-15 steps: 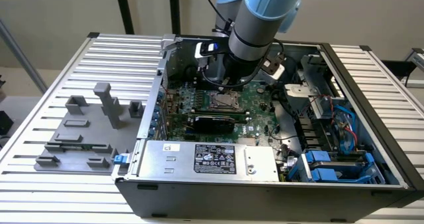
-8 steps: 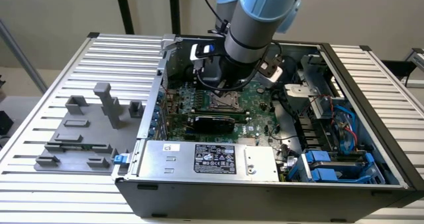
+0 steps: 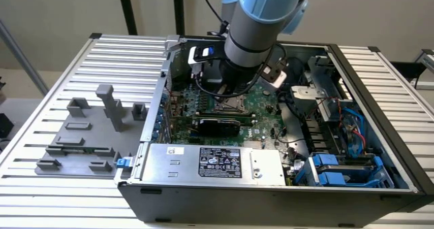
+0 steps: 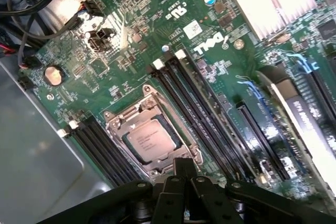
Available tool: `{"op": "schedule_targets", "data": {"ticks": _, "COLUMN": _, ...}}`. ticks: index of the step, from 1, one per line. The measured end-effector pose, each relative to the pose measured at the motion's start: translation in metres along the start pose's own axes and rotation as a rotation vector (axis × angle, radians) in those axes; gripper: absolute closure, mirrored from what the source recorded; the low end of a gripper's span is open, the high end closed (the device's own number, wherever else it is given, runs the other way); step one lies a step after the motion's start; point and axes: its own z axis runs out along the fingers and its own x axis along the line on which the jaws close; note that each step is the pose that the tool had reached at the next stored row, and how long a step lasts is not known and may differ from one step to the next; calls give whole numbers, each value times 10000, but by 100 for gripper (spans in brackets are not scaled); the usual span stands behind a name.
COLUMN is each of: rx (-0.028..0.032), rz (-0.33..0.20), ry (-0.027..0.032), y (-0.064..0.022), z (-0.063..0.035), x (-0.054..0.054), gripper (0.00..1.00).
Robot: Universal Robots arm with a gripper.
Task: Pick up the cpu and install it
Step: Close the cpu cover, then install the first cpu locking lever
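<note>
The cpu (image 4: 152, 140), a pale silver square chip, lies flat inside the metal-framed socket (image 4: 118, 121) on the green motherboard (image 4: 131, 40). In the wrist view my gripper (image 4: 185, 169) hovers just beside the socket's edge. Its black fingers are shut together with nothing between them. From the exterior view the arm (image 3: 251, 41) reaches down into the open computer case, over the socket (image 3: 227, 104) in the middle of the board.
Black memory slots (image 4: 199, 103) run next to the socket, and a silver heat sink (image 4: 273, 3) sits further off. A grey tray (image 3: 81, 137) with upright blocks stands outside the case at the exterior view's left. The power supply (image 3: 217, 163) and case walls (image 3: 271, 198) close in the board.
</note>
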Motion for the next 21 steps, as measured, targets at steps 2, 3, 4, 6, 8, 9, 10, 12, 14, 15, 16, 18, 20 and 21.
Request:
{"op": "schedule_targets", "data": {"ticks": 2, "rx": 2, "rz": 2, "ry": -3, "y": -5, "z": -19, "x": -38, "gripper": 89}}
{"op": "schedule_targets", "data": {"ticks": 3, "rx": 5, "rz": 2, "ry": -3, "y": -10, "z": -19, "x": -47, "gripper": 89}}
{"op": "schedule_targets", "data": {"ticks": 4, "rx": 8, "rz": 3, "ry": -5, "y": -16, "z": -18, "x": -51, "gripper": 89}}
{"op": "schedule_targets", "data": {"ticks": 6, "rx": 9, "rz": 6, "ry": -5, "y": -28, "z": -13, "x": -61, "gripper": 89}}
{"op": "schedule_targets", "data": {"ticks": 8, "rx": 11, "rz": 7, "ry": -6, "y": -40, "z": -2, "x": -74, "gripper": 89}}
{"op": "schedule_targets", "data": {"ticks": 9, "rx": 12, "rz": 8, "ry": -9, "y": -45, "z": 6, "x": -80, "gripper": 89}}
{"op": "schedule_targets", "data": {"ticks": 10, "rx": 11, "rz": 9, "ry": -12, "y": -49, "z": 19, "x": -88, "gripper": 89}}
{"op": "schedule_targets", "data": {"ticks": 12, "rx": 7, "rz": 10, "ry": -20, "y": -55, "z": 44, "x": -99, "gripper": 89}}
{"op": "schedule_targets", "data": {"ticks": 14, "rx": -1, "rz": 11, "ry": -31, "y": -64, "z": 75, "x": -101, "gripper": 89}}
{"op": "schedule_targets", "data": {"ticks": 15, "rx": -5, "rz": 12, "ry": -35, "y": -69, "z": 89, "x": -102, "gripper": 89}}
{"op": "schedule_targets", "data": {"ticks": 16, "rx": -9, "rz": 13, "ry": -41, "y": -74, "z": 103, "x": -103, "gripper": 89}}
{"op": "schedule_targets", "data": {"ticks": 18, "rx": -14, "rz": 12, "ry": -46, "y": -88, "z": 128, "x": -110, "gripper": 89}}
{"op": "schedule_targets", "data": {"ticks": 20, "rx": -18, "rz": 13, "ry": -54, "y": -107, "z": 152, "x": -124, "gripper": 89}}
{"op": "schedule_targets", "data": {"ticks": 21, "rx": -25, "rz": 15, "ry": -62, "y": -127, "z": 177, "x": -137, "gripper": 89}}
